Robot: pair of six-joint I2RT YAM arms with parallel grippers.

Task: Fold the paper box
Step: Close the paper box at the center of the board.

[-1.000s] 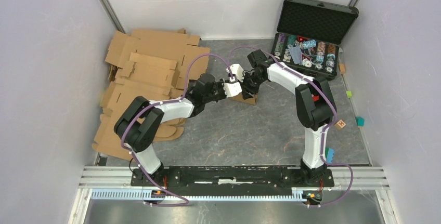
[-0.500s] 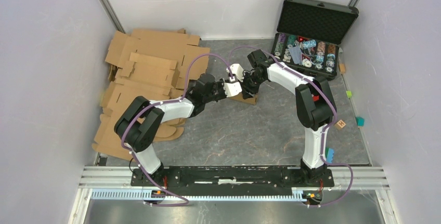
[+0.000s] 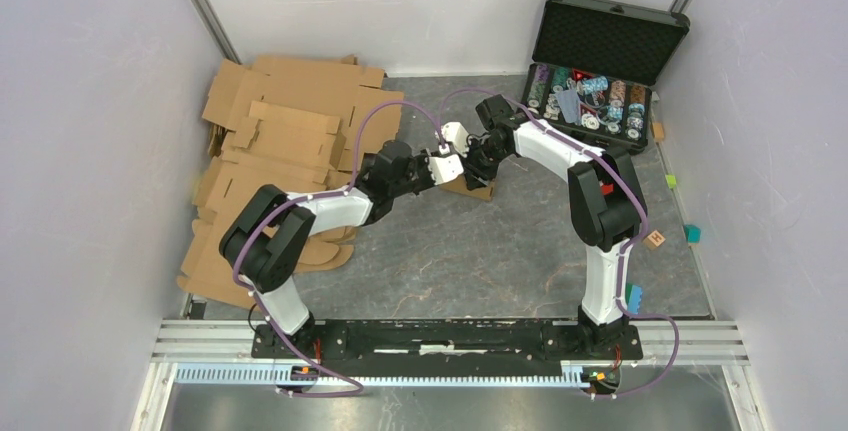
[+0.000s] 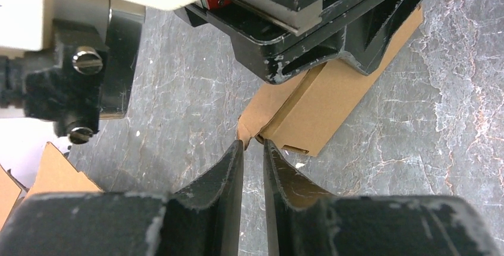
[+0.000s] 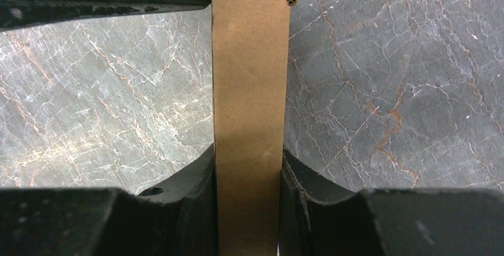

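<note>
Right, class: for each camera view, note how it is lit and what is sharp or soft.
Top external view: even soft light, sharp throughout, faint shadows under the arms. Left wrist view: pale housing top left blown out, near fingers soft, paper box crisp. Right wrist view: floor crisp, box dimmer near the fingers.

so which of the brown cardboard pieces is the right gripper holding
The small paper box at mid-table, clamped in the right gripper; the larger cardboard sheets lie piled on the left, untouched.
</note>
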